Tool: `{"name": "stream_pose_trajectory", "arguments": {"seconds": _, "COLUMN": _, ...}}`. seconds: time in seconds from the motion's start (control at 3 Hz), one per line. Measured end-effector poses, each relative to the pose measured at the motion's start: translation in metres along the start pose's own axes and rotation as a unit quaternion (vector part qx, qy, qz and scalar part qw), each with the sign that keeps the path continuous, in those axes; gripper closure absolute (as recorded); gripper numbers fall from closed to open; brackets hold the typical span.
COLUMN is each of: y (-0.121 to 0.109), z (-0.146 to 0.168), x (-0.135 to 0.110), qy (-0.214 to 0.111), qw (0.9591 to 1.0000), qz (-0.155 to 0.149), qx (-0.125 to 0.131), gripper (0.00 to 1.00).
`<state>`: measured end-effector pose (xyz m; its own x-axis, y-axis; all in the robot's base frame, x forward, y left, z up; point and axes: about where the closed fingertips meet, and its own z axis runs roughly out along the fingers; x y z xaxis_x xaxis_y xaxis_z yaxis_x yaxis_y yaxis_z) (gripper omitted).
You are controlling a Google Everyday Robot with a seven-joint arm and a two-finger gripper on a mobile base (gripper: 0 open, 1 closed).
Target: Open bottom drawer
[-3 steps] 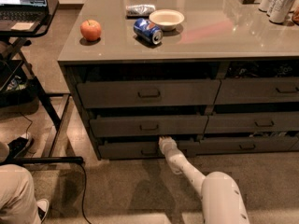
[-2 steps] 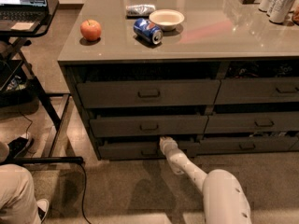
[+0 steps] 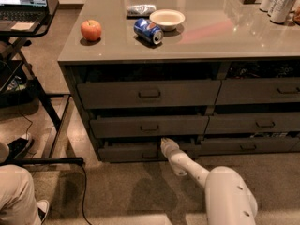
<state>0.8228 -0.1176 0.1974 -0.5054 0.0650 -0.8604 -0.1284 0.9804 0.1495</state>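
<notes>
White rounded arm [image 3: 230, 193], pale gripper [image 3: 164, 143] at bottom drawer [image 3: 125, 152]

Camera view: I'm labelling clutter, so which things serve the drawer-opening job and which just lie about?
Job: slim dark grey-brown bottom drawer of the left stack; white claw at its front.
Lying about: red apple, blue soda can on its side, white bowl, silvery crumpled packet, all on the grey countertop.

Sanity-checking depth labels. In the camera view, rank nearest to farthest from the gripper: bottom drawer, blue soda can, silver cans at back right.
1. Slim dark grey-brown bottom drawer: the gripper sits at its front, low down.
2. Blue soda can: on its side on the countertop, above the gripper.
3. Silver cans: countertop's far right back.
</notes>
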Motion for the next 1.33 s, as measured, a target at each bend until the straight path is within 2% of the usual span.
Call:
{"name": "stream_pose_trajectory", "arguments": {"seconds": 0.33, "y": 0.000, "z": -0.004, "x": 0.002, "qy": 0.008, "qw": 1.0000, "qz": 0.000, "qx": 0.000, "gripper": 1.00}}
{"name": "stream_pose_trajectory", "arguments": {"seconds": 0.67, "y": -0.001, "z": -0.014, "x": 0.009, "qy": 0.033, "qw": 0.9995, "qz": 0.001, "qx": -0.001, "gripper": 1.00}}
{"name": "stream_pose_trajectory", "arguments": {"seconds": 1.0, "y": 0.041, "z": -0.030, "x": -0.019, "qy": 0.082, "qw": 0.9958, "qz": -0.026, "qx": -0.031, "gripper": 1.00}}
{"name": "stream_pose_trajectory", "arguments": {"seconds": 1.33, "y": 0.126, "z": -0.056, "x": -0.042, "qy": 0.159, "qw": 0.9816, "qz": -0.029, "qx": -0.103, "gripper": 0.82}}
